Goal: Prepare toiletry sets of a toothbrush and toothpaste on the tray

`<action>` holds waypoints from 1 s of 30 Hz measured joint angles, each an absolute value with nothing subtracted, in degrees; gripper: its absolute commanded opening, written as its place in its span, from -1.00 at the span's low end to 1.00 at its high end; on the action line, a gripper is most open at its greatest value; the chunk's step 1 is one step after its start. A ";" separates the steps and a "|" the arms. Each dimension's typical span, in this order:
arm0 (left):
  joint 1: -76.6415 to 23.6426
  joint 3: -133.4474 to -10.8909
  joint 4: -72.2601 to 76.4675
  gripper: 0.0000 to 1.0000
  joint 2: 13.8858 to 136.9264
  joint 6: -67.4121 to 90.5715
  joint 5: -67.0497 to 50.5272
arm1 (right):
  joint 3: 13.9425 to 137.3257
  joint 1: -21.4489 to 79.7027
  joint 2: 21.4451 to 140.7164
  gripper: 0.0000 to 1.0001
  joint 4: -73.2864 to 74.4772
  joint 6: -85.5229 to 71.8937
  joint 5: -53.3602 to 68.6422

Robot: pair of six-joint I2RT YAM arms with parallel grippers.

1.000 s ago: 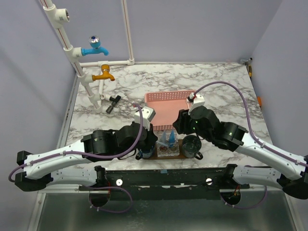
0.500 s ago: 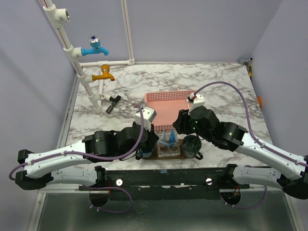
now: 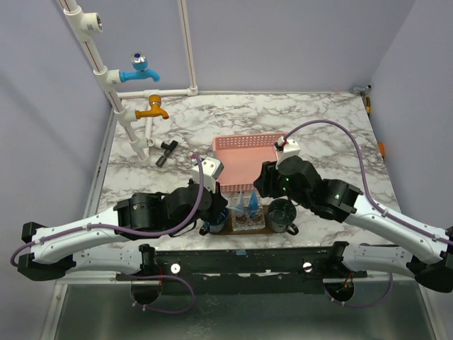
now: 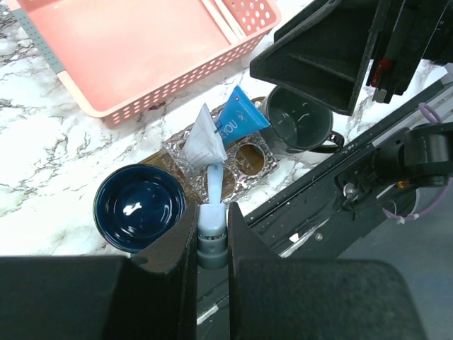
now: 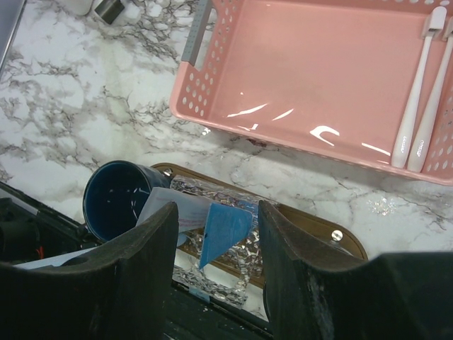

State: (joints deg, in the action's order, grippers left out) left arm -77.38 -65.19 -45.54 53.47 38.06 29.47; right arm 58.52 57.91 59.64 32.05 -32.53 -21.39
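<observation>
My left gripper (image 4: 211,212) is shut on a light-blue toothbrush. The toothbrush's thin end points out over a clear holder (image 4: 258,159) on the brown tray (image 5: 311,223). A white tube and a blue tube (image 4: 241,120) lean in that holder. My right gripper (image 5: 218,212) is open and empty, hovering above both tubes and the tray. Two white toothbrushes (image 5: 414,99) lie in the right end of the pink basket (image 5: 318,71). In the top view both grippers meet over the tray (image 3: 248,228) at the table's near edge.
A dark blue cup (image 4: 138,207) stands on the tray's left end and a dark mug (image 4: 301,127) on its right end. The pink basket (image 3: 244,159) sits just behind the tray. Pipes with blue and orange taps (image 3: 141,71) stand at the back left.
My left arm has drawn slightly back and left, keeping the toothbrush in its grip. The right arm has barely moved.
</observation>
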 measured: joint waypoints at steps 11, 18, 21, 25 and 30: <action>-77.38 -65.23 -46.37 -1.00 54.68 37.28 29.36 | 58.52 57.91 60.99 0.05 32.03 -32.53 -21.39; -77.38 -65.23 -45.12 -1.00 55.92 37.26 28.05 | 58.52 57.91 61.30 0.05 32.01 -32.56 -21.39; -77.38 -65.23 -45.08 -1.00 55.94 37.23 27.86 | 58.48 57.91 61.30 0.05 32.01 -32.58 -21.39; -77.38 -65.23 -45.08 -1.00 55.94 37.06 27.83 | 58.24 57.91 61.30 0.05 31.99 -32.58 -21.39; -77.38 -65.49 -45.32 -1.00 55.72 36.84 27.53 | 58.13 57.91 61.34 0.05 31.99 -32.58 -21.39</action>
State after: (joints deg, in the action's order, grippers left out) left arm -77.38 -65.49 -45.32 55.72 36.84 27.53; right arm 58.13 57.91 61.34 31.99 -32.58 -21.39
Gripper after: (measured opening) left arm 0.118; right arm 0.522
